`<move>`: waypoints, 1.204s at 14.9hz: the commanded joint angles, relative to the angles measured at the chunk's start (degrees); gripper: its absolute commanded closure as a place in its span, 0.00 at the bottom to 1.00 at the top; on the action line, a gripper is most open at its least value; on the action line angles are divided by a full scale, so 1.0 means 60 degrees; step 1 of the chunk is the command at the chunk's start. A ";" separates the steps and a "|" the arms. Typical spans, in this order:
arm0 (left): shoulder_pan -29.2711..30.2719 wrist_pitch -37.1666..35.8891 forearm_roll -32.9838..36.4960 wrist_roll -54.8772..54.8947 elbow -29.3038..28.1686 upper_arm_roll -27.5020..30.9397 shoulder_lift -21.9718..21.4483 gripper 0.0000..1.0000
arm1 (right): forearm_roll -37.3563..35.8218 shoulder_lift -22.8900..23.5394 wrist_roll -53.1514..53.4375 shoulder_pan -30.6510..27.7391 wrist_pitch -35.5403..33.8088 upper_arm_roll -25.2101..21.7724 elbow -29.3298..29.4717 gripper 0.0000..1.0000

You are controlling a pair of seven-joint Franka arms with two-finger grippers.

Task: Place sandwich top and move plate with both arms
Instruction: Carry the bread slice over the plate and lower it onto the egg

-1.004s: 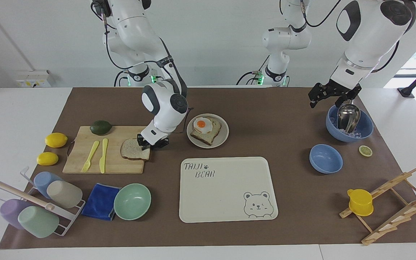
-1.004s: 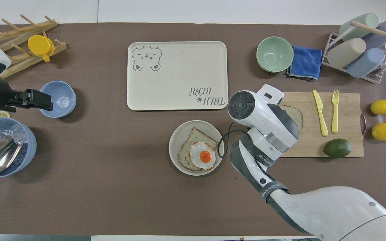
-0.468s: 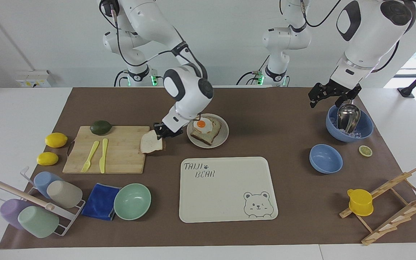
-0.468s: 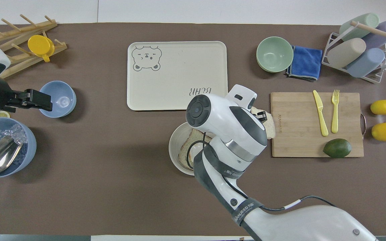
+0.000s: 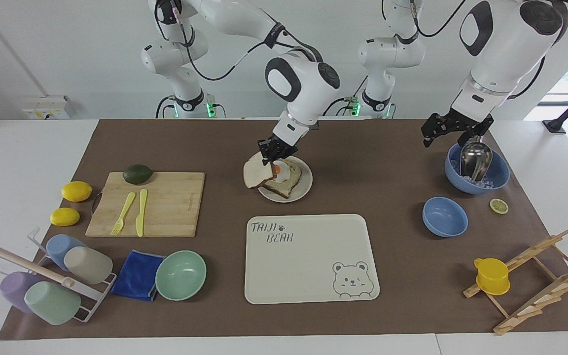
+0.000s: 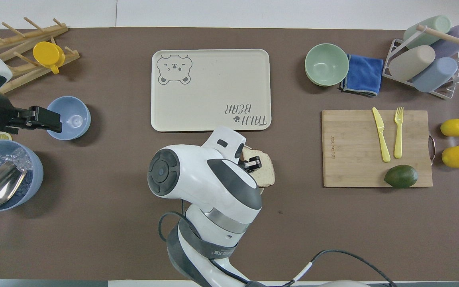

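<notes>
Pale sandwich top (image 5: 257, 174) over plate (image 5: 303, 190) rim

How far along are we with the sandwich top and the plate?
Done: the sandwich top is off the cutting board. In hand: the right gripper holds it, tilted, over the plate and egg toast. Left: setting it down, then moving the plate with both arms; the left gripper waits open over the small blue bowl.

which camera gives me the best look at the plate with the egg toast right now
The facing view: the plate shows most of its rim, with the egg toast on it and the sandwich top hanging over its edge. In the overhead view the right arm hides it.
</notes>
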 commanded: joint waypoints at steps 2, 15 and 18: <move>0.0135 -0.0060 -0.0078 0.0083 -0.0086 -0.0033 -0.0159 0.00 | 0.0215 0.0108 0.0766 0.0053 0.0913 0.0032 -0.0331 1.00; 0.0194 0.0787 -0.0078 -0.0019 -0.0890 -0.0003 -0.0422 0.00 | 0.0918 0.0020 0.1615 0.0155 0.2336 0.0047 -0.1021 0.00; 0.0150 0.1315 -0.0092 -0.0224 -0.1141 -0.0047 -0.0467 0.00 | 0.1663 -0.0373 0.1558 -0.0150 0.2205 0.0003 -0.0494 0.00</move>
